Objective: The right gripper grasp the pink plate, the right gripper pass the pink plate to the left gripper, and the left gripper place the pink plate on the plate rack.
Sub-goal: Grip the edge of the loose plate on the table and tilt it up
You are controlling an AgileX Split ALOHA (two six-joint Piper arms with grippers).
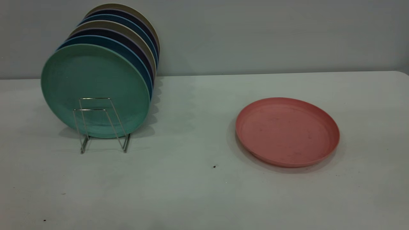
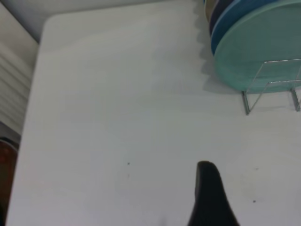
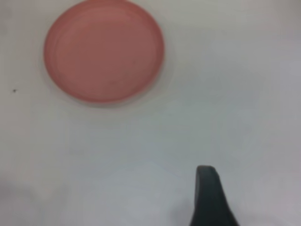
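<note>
The pink plate lies flat on the white table at the right; it also shows in the right wrist view. The plate rack of silver wire stands at the left and holds several upright plates, with a teal-green plate at the front. The rack also shows in the left wrist view. The left gripper shows only as a blurred black shape above bare table, away from the rack. The right gripper shows only as a dark shape above bare table, apart from the pink plate. Neither arm shows in the exterior view.
Blue, dark and tan plates stand behind the teal-green one in the rack. A grey wall runs behind the table. The table's rounded corner and edge show in the left wrist view. Small dark specks dot the table.
</note>
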